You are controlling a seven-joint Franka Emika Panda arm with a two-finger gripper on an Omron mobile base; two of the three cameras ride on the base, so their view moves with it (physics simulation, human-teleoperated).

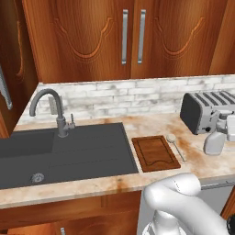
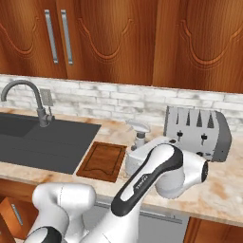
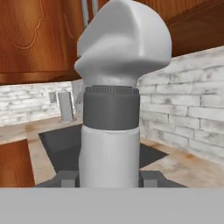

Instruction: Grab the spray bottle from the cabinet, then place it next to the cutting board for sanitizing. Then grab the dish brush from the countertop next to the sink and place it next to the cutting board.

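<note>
Light-grey spray bottle [image 3: 114,109] sitting clamped between gripper [image 3: 109,178] fingers, base nearing countertop [image 1: 193,163] right of cutting board [image 1: 155,153]. Risk: tipping onto dish brush [image 1: 176,147] lying alongside.

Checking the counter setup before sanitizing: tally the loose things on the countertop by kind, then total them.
Spray bottle: 1, upright, right of the board, held between the fingers.
Cutting board: 1, beside the sink.
Dish brush: 1, along the board's right edge.
Toaster: 1, against the brick wall.
Total: 4
</note>
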